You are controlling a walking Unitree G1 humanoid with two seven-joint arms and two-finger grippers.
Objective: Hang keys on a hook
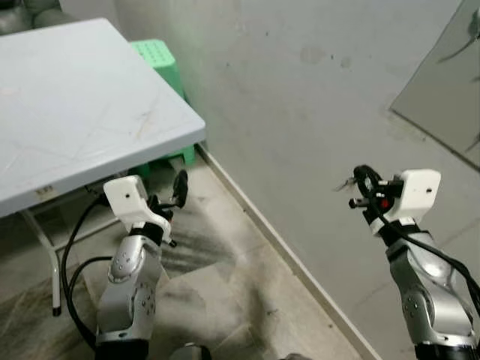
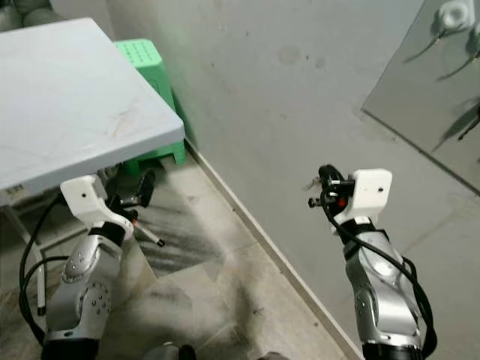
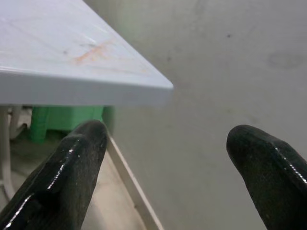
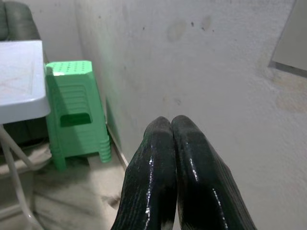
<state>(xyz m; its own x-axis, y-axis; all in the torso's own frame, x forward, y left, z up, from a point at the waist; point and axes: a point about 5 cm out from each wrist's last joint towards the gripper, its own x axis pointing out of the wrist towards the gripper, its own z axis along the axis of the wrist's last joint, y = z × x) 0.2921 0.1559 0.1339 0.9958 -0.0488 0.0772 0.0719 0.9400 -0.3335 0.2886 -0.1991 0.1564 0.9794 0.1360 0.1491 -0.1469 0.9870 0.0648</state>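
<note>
Grey plaster wall [image 1: 300, 97] is standing directly ahead of us, and we are holding both arms raised toward it. Our right hand [image 1: 358, 187] is hovering close to the wall, well to the right of the desk [image 1: 75, 97], with its two black fingers [image 4: 165, 177] pressed together along their whole length. A small metal piece, apparently the keys [image 1: 344, 183], is sticking out at the fingertips on the side toward the wall; it is too small for us to confirm what it is, or whether the fingers are pinching it.

Our left hand [image 1: 177, 192] is held out just in front of the near corner of the desk, slightly above the height of its top, with its fingers [image 3: 72, 163] spread wide apart and nothing between them. A black cable [image 1: 71, 247] is looping down behind that arm.

Beyond the left hand, a green plastic stool [image 4: 76, 110] is standing on the floor [image 1: 225, 270] against the wall, partly under the desk edge. Above and to the right of the right hand, a grey panel [image 2: 442, 90] is sitting against the wall, with hook-like shapes [image 2: 450, 19] showing near its top edge.
</note>
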